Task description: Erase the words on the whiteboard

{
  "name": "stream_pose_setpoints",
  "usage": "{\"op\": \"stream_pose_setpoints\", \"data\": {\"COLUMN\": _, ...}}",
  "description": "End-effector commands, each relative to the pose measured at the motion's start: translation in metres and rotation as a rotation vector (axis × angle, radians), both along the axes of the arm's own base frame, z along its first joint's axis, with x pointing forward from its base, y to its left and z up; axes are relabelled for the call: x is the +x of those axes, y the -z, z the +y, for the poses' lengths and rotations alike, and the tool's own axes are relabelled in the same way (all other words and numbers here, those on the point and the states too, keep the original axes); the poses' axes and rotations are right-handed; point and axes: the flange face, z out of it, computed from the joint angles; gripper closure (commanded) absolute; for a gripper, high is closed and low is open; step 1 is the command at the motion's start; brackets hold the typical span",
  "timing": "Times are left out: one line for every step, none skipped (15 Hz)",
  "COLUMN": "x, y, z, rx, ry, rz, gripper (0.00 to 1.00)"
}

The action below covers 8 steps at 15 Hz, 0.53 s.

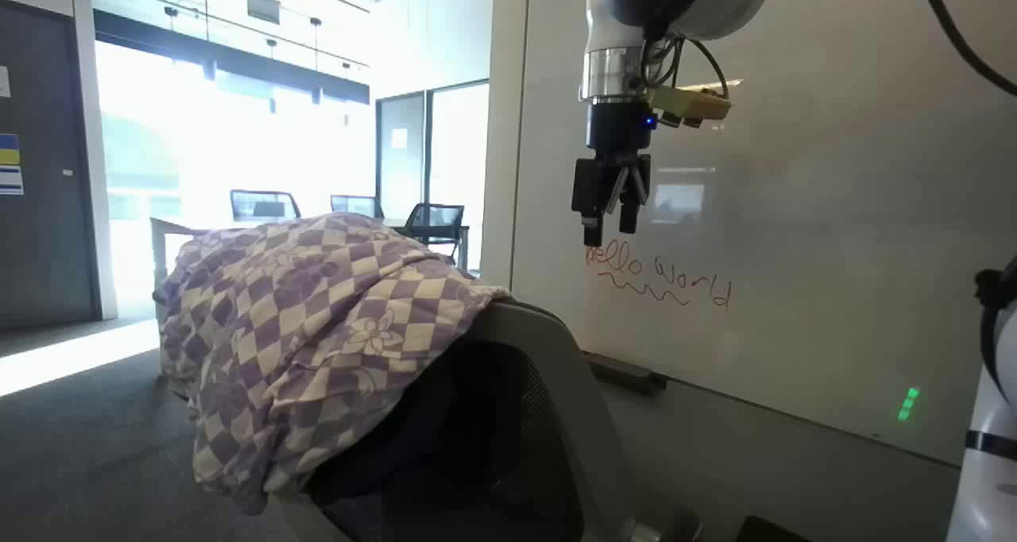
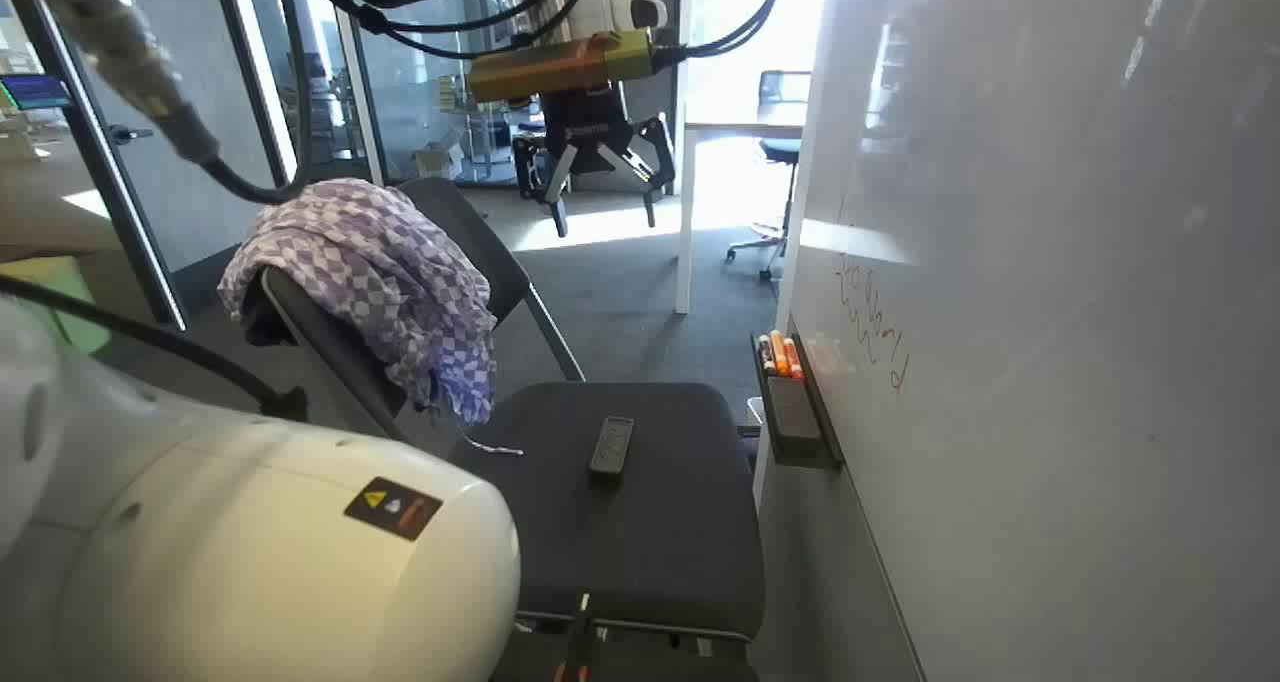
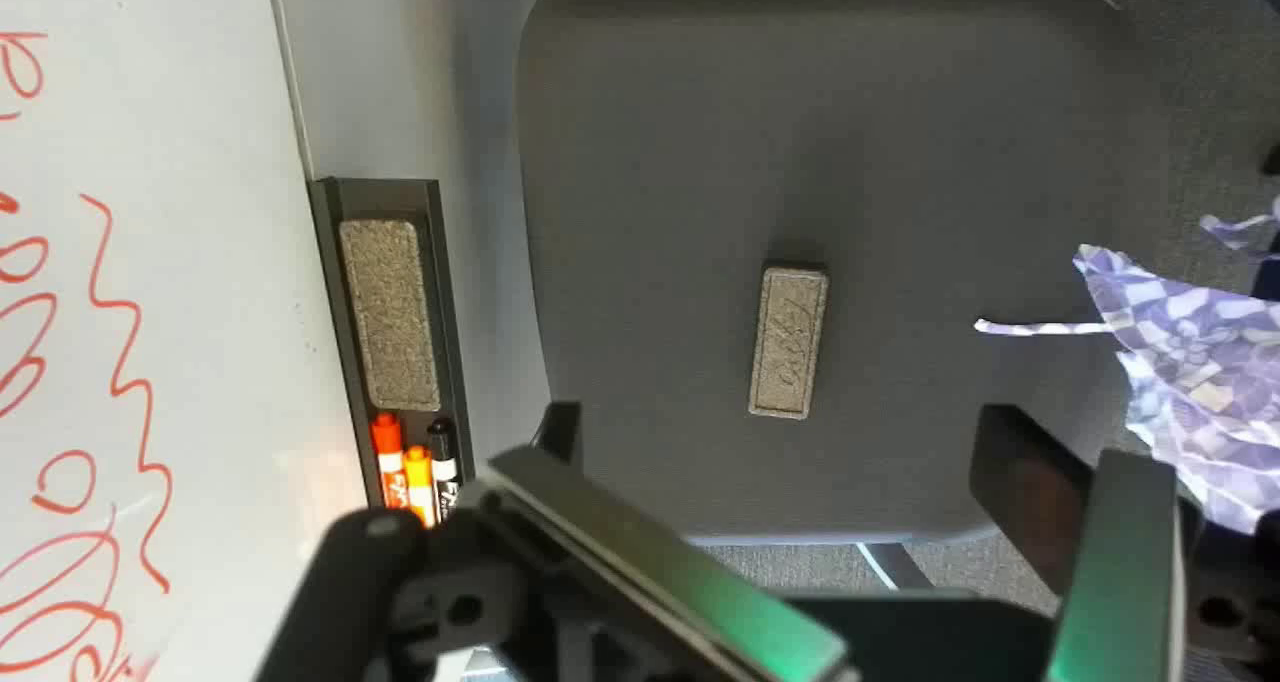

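- Two eraser-like blocks noted: a loose block point(image 3: 788, 344) lettered side up on the dark chair seat point(image 3: 650, 162), and a tray block point(image 3: 390, 314) lying in the ledge tray point(image 3: 385, 195) beside three markers point(image 3: 391, 462).
- Words point(image 1: 663, 270) found unwiped: "hello World" in red on the whiteboard point(image 1: 794, 192), higher than the tray, with a wavy line point(image 3: 147, 417) beneath.
- Gripper point(image 2: 606, 224) seen spread wide, nothing held, above seat level and well apart from the board.
- Step in hand judged to be the picking up of an eraser; the loose block is the likelier choice, being framed left and right by the fingers point(image 3: 1030, 492) in the wrist view.
- Narrow width best pinched: the block's long sides run almost square to the closing direction, so only a slight wrist turn seems called for.
- Whether the block lies straight below cannot be told; alignment should be checked as height is given up.
- Seat may yield if pressed. Fingers should be brought down beside the block, not driven into the padding.
- Wiping face presumably underneath. Enough of the block should be left proud of the fingers for that face, not metal, to be met by the board.
- Cloth point(image 3: 1210, 392) draped near the seat's edge, with a thin strip showing over it; that strip should be kept out of the grasp.
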Motion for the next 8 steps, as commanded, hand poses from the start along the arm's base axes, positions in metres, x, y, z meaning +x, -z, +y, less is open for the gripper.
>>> {"op": "stream_pose_setpoints", "data": {"x": 0.0007, "y": -0.0025, "z": 0.0001, "rx": 0.000, "ry": 0.000, "rz": -0.003, "gripper": 0.00}}
{"op": "stream_pose_setpoints", "data": {"x": 0.0013, "y": -0.0056, "z": 0.0000, "rx": -0.001, "ry": 0.000, "rz": -0.010, "gripper": 0.00}}
{"op": "stream_pose_setpoints", "data": {"x": 0.0013, "y": -0.0083, "z": 0.0000, "rx": -0.002, "ry": 0.000, "rz": -0.016, "gripper": 0.00}}
{"op": "stream_pose_setpoints", "data": {"x": 0.0013, "y": -0.0099, "z": -0.0001, "rx": -0.002, "ry": 0.000, "rz": -0.019, "gripper": 0.00}}
{"op": "stream_pose_setpoints", "data": {"x": 0.0014, "y": -0.0103, "z": -0.0001, "rx": -0.002, "ry": 0.000, "rz": -0.020, "gripper": 0.00}}
{"op": "stream_pose_setpoints", "data": {"x": 0.0014, "y": -0.0104, "z": -0.0001, "rx": -0.002, "ry": 0.000, "rz": -0.020, "gripper": 0.00}}
{"op": "stream_pose_setpoints", "data": {"x": 0.0014, "y": -0.0104, "z": -0.0001, "rx": -0.002, "ry": 0.000, "rz": -0.020, "gripper": 0.00}}
{"op": "stream_pose_setpoints", "data": {"x": 0.0014, "y": -0.0104, "z": -0.0001, "rx": -0.002, "ry": 0.000, "rz": -0.020, "gripper": 0.00}}
